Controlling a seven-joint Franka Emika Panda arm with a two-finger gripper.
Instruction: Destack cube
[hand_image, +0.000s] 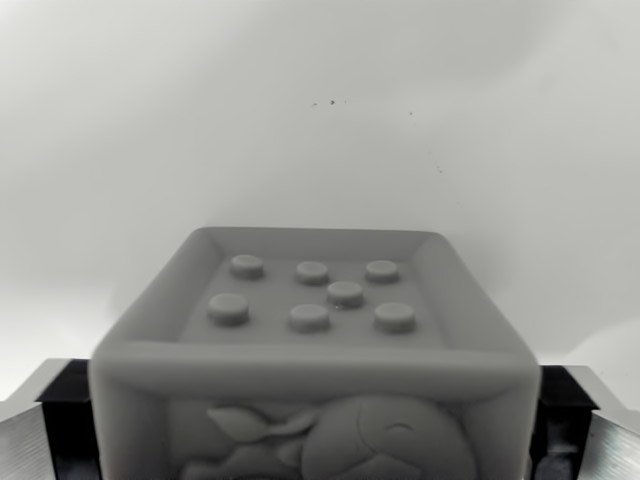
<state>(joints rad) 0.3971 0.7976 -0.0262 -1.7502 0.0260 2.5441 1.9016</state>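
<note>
Cube (312, 380) with seven raised studs on top, jaws pressed against both its sides, holding it.

Matt grey plastic cube (312, 340), brushed metal claw (312, 440) fingers (22, 445), smooth white surface (320, 110).

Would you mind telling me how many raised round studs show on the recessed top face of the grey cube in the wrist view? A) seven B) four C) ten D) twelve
A: the cube shows seven raised round studs on its recessed top face, three in the far row, one between the rows, and three in the near row, with a metal finger at either side of the cube.
</note>
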